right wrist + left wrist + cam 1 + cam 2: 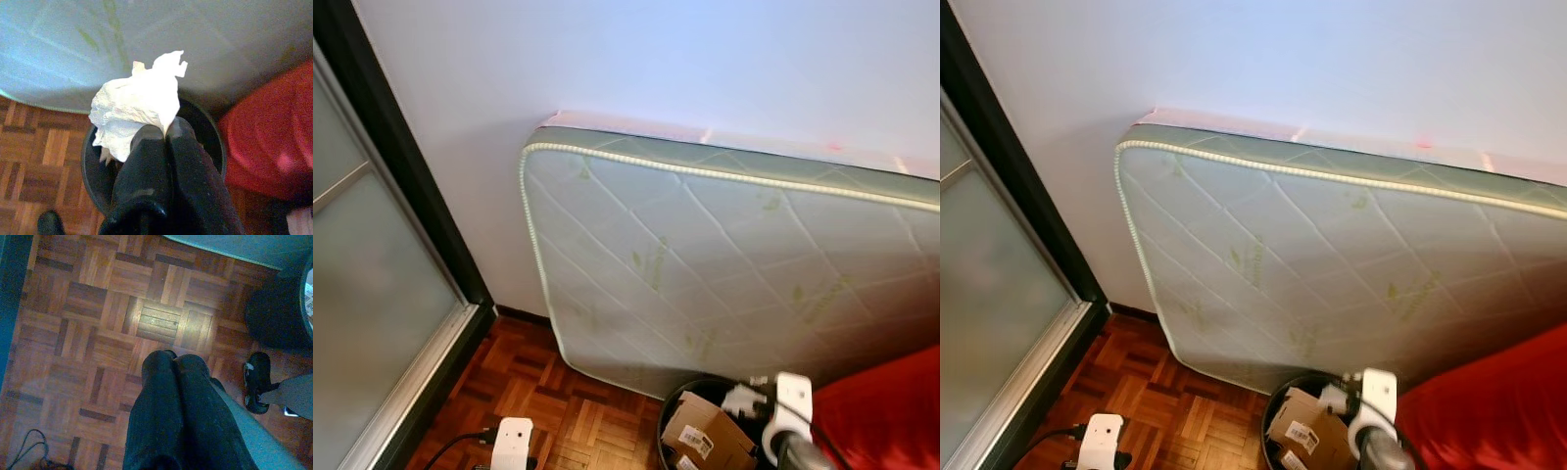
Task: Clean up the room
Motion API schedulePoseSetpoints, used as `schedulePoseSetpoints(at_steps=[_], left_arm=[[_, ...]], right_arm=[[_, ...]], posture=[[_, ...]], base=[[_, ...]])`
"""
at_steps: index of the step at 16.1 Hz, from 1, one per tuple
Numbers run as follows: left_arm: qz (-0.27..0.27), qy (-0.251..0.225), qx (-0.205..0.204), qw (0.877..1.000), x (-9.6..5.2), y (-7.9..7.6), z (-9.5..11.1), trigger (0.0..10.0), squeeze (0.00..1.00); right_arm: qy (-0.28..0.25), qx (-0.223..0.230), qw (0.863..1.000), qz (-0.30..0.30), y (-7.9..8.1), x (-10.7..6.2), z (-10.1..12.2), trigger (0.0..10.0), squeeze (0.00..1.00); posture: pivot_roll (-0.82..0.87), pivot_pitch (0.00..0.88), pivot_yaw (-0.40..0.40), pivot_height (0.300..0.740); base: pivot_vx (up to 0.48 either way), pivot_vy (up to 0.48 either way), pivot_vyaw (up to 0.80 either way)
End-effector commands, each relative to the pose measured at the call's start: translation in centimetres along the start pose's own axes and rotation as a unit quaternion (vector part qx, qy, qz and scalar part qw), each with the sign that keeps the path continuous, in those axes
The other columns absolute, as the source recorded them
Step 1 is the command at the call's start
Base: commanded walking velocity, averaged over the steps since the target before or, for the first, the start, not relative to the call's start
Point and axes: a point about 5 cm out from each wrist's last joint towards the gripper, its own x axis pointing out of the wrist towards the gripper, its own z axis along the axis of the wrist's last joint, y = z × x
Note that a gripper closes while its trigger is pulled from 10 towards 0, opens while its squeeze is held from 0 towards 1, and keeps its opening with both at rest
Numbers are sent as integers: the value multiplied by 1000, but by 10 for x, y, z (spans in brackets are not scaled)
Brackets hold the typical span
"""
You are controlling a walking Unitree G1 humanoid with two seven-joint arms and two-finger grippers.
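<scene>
The right gripper (166, 129) has its two black fingers pressed together on a crumpled white tissue (134, 110), pinching it by one edge so that most of the wad bulges out beyond and to one side of the fingertips. Directly below the right gripper and the tissue is a round black bin (208, 127), its open mouth facing up. In the head views the bin (674, 403) already holds a brown cardboard box with a white label (705, 436), and the tissue (742, 399) shows as a small white lump over the bin's rim, just beside the white wrist housing of the right arm (790, 401).

Behind the bin, past the right gripper, a pale green quilted mattress (1332, 264) stands on its long edge and leans against a plain white wall (1283, 59). Beside the bin on the right gripper's outer side is a large red cushioned surface (266, 132), touching or nearly touching the bin.

The left gripper (173, 364) hangs low over the wooden parquet floor (98, 308), its two fingers closed against each other with nothing between them. The side of the dark bin (276, 318) lies off to one side of it, and a black cable (24, 448) curls on the floor nearby. On the left arm's outer side a sliding door with frosted glass and a dark frame (382, 264) runs along the floor's edge.
</scene>
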Motion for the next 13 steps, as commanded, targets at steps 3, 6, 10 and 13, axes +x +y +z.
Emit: schedulePoseSetpoints(at_steps=[3, 6, 10, 13], left_arm=[[2, 8, -2, 1000, -1, 1, -5, 10000, 0], [1, 7, 0, 1000, -1, 0, -4, 10000, 0], [1, 5, -1, 1000, 0, 0, -3, 10000, 0], [2, 5, -1, 1000, 0, 0, -3, 10000, 0]], right_arm=[[-3, 8, 1000, -7, -3, -1, 0, 10000, 0], [6, -1, 1000, -13, -3, -1, -4, 10000, 0], [-11, 2, 1000, -2, 4, 2, 5, 10000, 0], [-5, -2, 1000, -1, 7, 2, 3, 10000, 0]], posture=[[-21, 56, -43, 740], [-18, 58, -41, 740], [-18, 61, -43, 740], [-18, 64, -42, 740]], base=[[0, 0, 0], [0, 0, 0], [0, 0, 0], [0, 0, 0]])
